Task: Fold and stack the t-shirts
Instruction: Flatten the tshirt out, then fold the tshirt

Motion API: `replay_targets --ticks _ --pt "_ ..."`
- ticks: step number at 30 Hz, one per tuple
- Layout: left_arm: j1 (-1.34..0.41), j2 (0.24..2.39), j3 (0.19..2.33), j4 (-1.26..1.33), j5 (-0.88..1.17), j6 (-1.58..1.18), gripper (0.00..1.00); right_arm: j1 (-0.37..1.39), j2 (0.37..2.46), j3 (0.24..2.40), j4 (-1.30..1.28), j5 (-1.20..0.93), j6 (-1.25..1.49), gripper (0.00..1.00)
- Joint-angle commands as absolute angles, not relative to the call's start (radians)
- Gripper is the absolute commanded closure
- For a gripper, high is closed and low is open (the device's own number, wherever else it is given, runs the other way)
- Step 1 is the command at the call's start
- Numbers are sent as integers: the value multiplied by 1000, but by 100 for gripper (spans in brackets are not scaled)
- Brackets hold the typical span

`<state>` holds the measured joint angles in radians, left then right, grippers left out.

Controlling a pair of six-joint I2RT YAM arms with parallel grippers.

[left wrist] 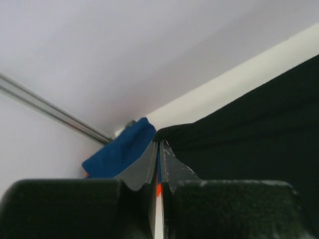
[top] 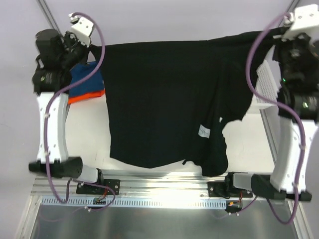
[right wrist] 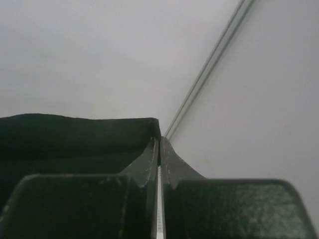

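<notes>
The black t-shirt (top: 164, 99) is stretched between my two grippers and drapes toward the near table edge, with its white tag (top: 204, 131) showing. My left gripper (top: 93, 50) is shut on the shirt's far left corner (left wrist: 167, 133). In the left wrist view its jaws (left wrist: 160, 144) pinch the cloth at the tips. My right gripper (top: 277, 39) is shut on the far right corner. In the right wrist view (right wrist: 159, 142) the black cloth (right wrist: 75, 139) runs off to the left. The blue t-shirt (top: 87, 74) lies on the orange t-shirt (top: 87, 96) under my left arm. The blue one also shows in the left wrist view (left wrist: 119, 152).
A white mesh basket (top: 266, 84) stands at the right table edge beside my right arm, partly covered by the black shirt. The white table (top: 89, 139) shows bare at the near left and near right of the shirt. The aluminium rail (top: 164, 179) runs along the front.
</notes>
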<state>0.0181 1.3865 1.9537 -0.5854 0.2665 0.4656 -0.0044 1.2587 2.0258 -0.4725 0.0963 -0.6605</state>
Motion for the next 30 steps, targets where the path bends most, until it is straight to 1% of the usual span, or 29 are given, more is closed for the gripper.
replay_targets --ticks 1,2,4,10,14,16,20,22,27,30 --pt "78 1582 1994 -538 253 531 100 -26 1437 2014 -380 153 -693 99" --pt "80 1620 2002 -537 259 540 100 -23 1522 2028 -403 144 -672 100" --pt "87 1711 2011 -528 273 558 100 -12 1623 2077 -487 104 -640 99" --pt "103 1951 2101 -514 290 575 100 93 1914 2071 -512 78 -664 100" --pt "104 2094 2210 -514 285 587 100 150 2104 2234 -523 86 -687 100" --pt "104 2149 2258 -514 284 588 100 164 2182 2278 -519 100 -706 100" --pt "104 2181 2269 -514 281 569 100 189 2204 2237 -465 106 -735 100" --pt "103 2172 2237 -515 282 563 100 189 2198 2198 -466 104 -727 100" --pt "101 2131 2136 -514 276 563 100 202 2117 2106 -524 83 -655 100" --pt "101 2097 2063 -514 270 554 100 227 2038 2002 -563 46 -637 100"
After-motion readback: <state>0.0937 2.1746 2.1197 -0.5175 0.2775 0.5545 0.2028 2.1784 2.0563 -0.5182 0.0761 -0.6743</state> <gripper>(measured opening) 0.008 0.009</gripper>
